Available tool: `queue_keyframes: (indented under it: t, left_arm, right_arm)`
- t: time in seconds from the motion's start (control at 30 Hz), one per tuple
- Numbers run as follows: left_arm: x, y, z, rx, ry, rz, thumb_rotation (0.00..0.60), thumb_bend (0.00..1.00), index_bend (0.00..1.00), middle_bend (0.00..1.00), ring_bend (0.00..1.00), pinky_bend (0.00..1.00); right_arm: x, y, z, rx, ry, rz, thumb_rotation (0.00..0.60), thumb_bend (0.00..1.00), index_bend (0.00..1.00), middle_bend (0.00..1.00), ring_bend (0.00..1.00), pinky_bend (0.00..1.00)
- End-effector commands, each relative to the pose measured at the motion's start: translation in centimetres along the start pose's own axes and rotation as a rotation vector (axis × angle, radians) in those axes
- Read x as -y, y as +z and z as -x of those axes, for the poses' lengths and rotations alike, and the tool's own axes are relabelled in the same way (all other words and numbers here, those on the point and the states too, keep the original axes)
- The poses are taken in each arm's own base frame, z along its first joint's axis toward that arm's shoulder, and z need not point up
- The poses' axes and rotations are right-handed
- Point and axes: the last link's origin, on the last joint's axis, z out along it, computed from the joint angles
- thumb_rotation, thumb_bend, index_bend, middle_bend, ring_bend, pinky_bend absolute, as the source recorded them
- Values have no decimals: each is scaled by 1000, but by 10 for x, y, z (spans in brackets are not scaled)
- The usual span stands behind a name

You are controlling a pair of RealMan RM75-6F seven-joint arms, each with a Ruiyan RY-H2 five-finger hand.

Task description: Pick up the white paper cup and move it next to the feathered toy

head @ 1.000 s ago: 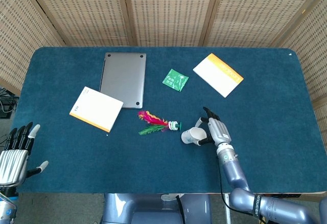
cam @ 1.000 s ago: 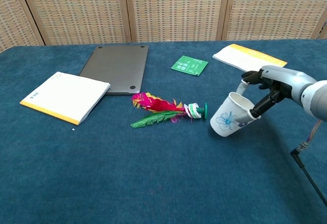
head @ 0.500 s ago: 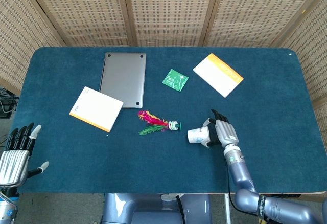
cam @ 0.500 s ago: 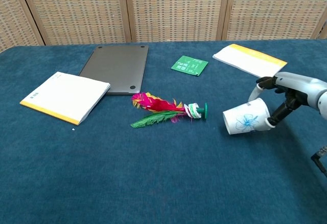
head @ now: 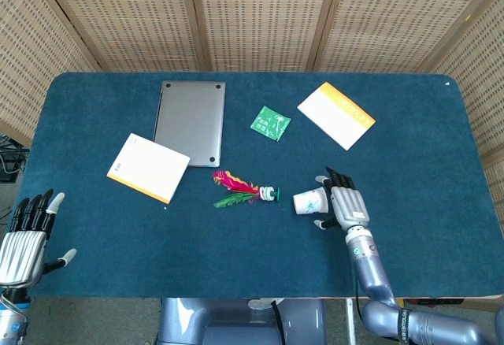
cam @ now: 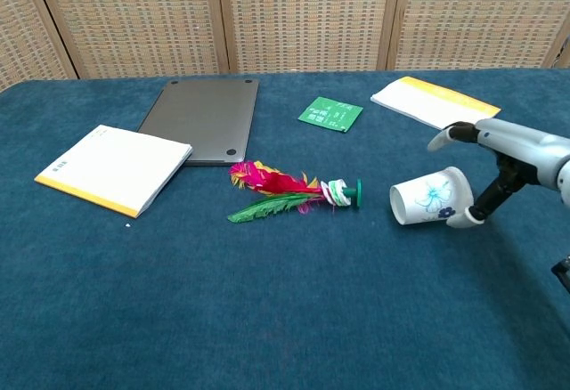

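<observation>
The white paper cup (head: 309,202) (cam: 430,200), printed with a blue flower, lies on its side on the blue table, mouth facing right. It sits just right of the feathered toy (head: 240,188) (cam: 285,190), a small gap from the toy's green base. My right hand (head: 344,205) (cam: 503,154) is directly right of the cup with fingers spread. Its index finger is lifted off the cup, and the thumb tip is at the cup's mouth end. My left hand (head: 24,239) hangs open and empty off the table's near left corner.
A closed grey laptop (head: 190,121) (cam: 203,118) lies at the back left, with a white and orange notebook (head: 148,168) (cam: 114,167) in front of it. A green packet (head: 270,122) (cam: 330,114) and a second notebook (head: 336,115) (cam: 434,102) lie at the back right.
The cup went from tilted in my right hand's grip to lying on its side on the table. The hand's index finger has lifted off it and the fingers have spread. The left hand stayed put.
</observation>
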Motion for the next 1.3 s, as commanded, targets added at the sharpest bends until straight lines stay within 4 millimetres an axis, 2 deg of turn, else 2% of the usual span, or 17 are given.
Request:
queue_keyframes:
  t: [0.03, 0.4, 0.83, 1.07, 1.3]
  left_arm:
    - [1, -1, -1, -3, -6, 0, 600, 111, 0, 0, 0, 0]
    - [1, 0, -1, 7, -13, 7, 600, 112, 0, 0, 0, 0]
    - [2, 0, -1, 16, -23, -1, 600, 112, 0, 0, 0, 0]
    - [4, 1, -1, 21, -29, -8, 600, 111, 0, 0, 0, 0]
    - [3, 1, -1, 23, -33, -3, 600, 111, 0, 0, 0, 0]
  right_arm:
    - [15, 1, 11, -23, -59, -36, 600, 248, 225, 0, 0, 0]
    - [27, 10, 20, -117, -204, -59, 600, 249, 356, 0, 0, 0]
    - [28, 11, 31, -130, -283, -65, 600, 249, 417, 0, 0, 0]
    - [30, 12, 43, -133, -340, -66, 600, 249, 431, 0, 0, 0]
    - [34, 13, 45, -189, -415, -87, 600, 252, 468, 3, 0, 0]
